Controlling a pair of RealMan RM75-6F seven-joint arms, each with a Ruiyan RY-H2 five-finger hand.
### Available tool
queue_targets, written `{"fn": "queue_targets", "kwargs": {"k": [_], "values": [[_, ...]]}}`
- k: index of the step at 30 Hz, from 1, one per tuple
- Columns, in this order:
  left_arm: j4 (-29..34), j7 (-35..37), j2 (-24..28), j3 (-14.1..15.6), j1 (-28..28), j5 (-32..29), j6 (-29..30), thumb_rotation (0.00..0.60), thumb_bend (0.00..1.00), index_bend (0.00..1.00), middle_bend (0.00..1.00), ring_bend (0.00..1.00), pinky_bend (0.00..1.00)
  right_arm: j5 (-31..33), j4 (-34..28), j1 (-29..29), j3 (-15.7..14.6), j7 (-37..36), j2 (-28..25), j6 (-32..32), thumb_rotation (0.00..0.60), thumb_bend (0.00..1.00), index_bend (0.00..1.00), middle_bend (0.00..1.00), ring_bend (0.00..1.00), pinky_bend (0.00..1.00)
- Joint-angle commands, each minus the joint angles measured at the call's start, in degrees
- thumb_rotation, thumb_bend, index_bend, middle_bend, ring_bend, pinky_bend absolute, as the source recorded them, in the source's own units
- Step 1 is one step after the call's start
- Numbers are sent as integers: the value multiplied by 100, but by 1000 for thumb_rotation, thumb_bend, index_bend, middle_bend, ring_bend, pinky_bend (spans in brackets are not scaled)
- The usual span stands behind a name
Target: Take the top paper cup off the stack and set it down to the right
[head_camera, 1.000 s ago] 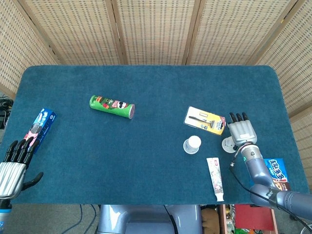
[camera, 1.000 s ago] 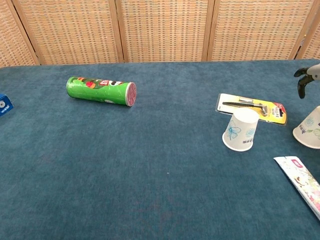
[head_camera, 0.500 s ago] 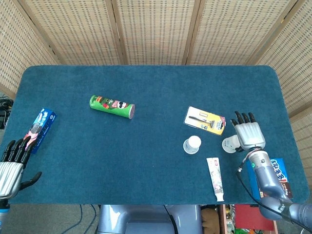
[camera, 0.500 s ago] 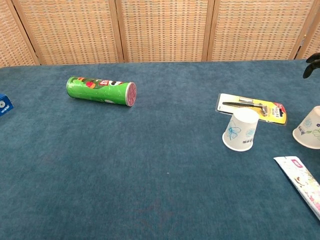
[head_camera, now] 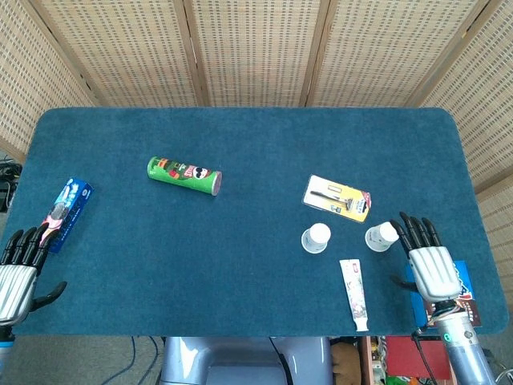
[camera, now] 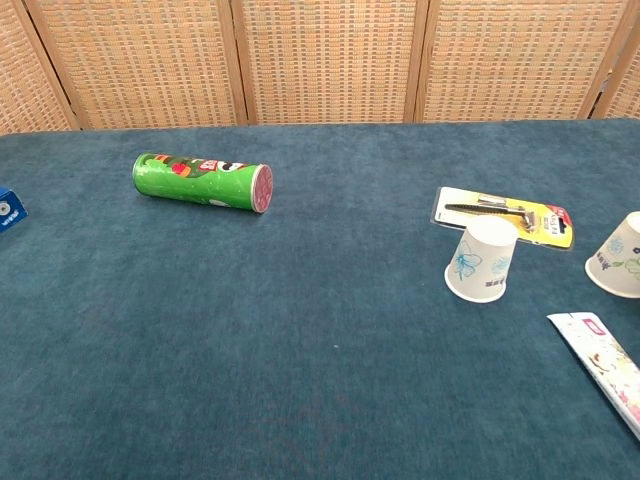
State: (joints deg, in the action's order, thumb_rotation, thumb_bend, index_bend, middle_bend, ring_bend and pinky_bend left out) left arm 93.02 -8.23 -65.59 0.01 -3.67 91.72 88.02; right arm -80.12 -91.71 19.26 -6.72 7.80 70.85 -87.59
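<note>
Two white paper cups stand upside down and apart on the blue table. One cup (head_camera: pixel 316 238) (camera: pixel 483 260) is near the middle right; the other cup (head_camera: pixel 380 237) (camera: pixel 616 256) stands to its right. My right hand (head_camera: pixel 430 261) is open, fingers spread, just right of and nearer than the second cup, not touching it. At the table's near left corner my left hand (head_camera: pixel 19 263) hangs open and holds nothing. Neither hand shows in the chest view.
A razor in a yellow blister pack (head_camera: pixel 337 197) (camera: pixel 505 215) lies behind the cups. A toothpaste tube (head_camera: pixel 353 293) (camera: pixel 603 366) lies in front of them. A green crisp can (head_camera: pixel 184 176) (camera: pixel 203 181) lies at the left, a blue toothpaste box (head_camera: pixel 64 210) at the far left edge.
My right hand has drawn back from the right cup toward the table's near edge and left the chest view. The left hand has barely moved. Both cups stay put.
</note>
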Motion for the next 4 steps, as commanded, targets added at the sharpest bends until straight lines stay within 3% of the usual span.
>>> {"fn": "queue_targets", "kwargs": {"k": [1,4], "values": [[13,-40,-12,9,-1,12,-3,600,245,0,0,0,0,-155,202,-197,-10,-130,136,-98,600,207,0,0,0,0],[25,-59,-15,12,16,10,23,600,245,0,0,0,0,-233,264,-283,36,-140,159,-109,600,207,0,0,0,0]]}}
